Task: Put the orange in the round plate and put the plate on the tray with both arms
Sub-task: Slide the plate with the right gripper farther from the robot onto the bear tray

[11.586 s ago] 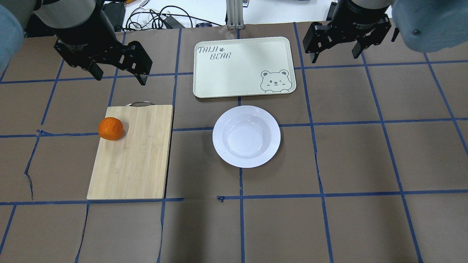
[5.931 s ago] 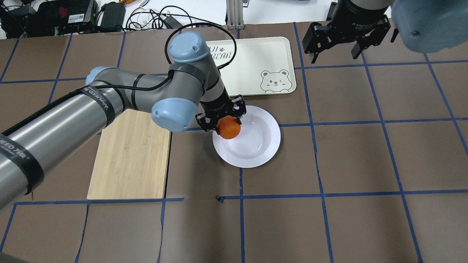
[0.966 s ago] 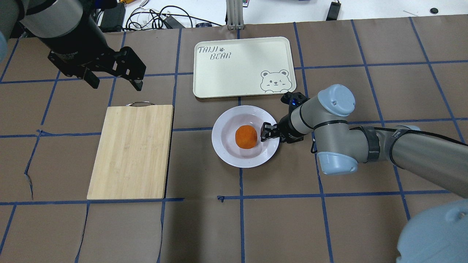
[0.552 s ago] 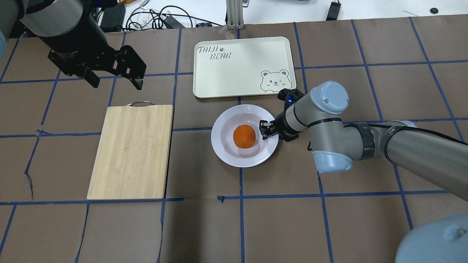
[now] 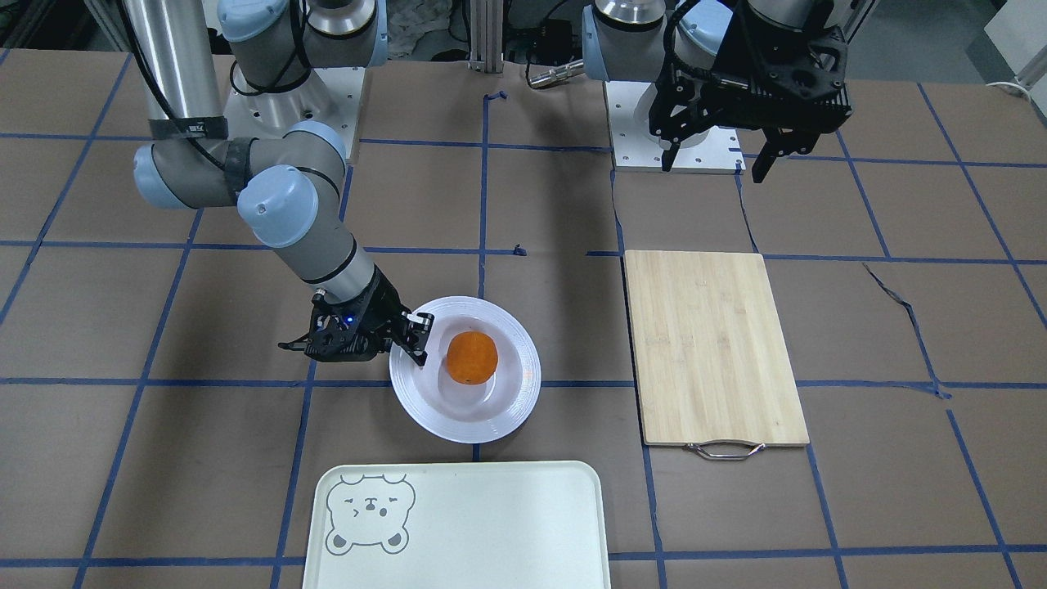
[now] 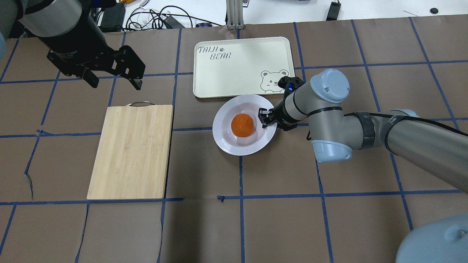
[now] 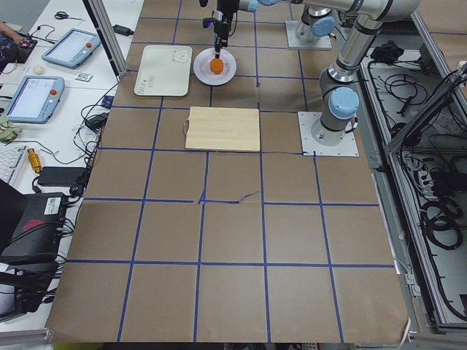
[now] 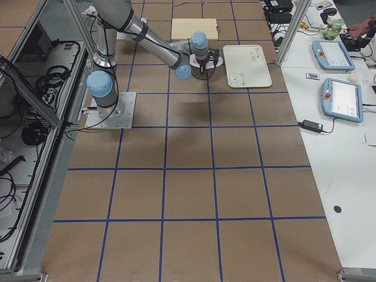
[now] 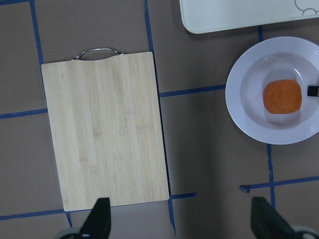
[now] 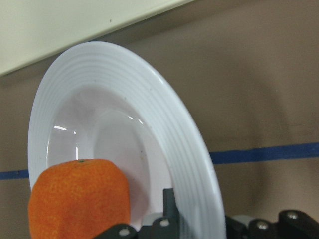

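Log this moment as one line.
orange: in round plate | right gripper: shut on plate rim | left gripper: open, away from plate | tray: plate not yet on it

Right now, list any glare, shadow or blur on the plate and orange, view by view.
Right wrist view: small white glints inside the plate, with the orange close and fairly sharp. Overhead view: even light, and a faint orange tint on the white beside the fruit. Side views: both too small to judge.

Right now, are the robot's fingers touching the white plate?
Touching. The right wrist view shows the right gripper pinching the round plate at its rim, with one of its fingers lying against the inside. The front-facing view agrees.
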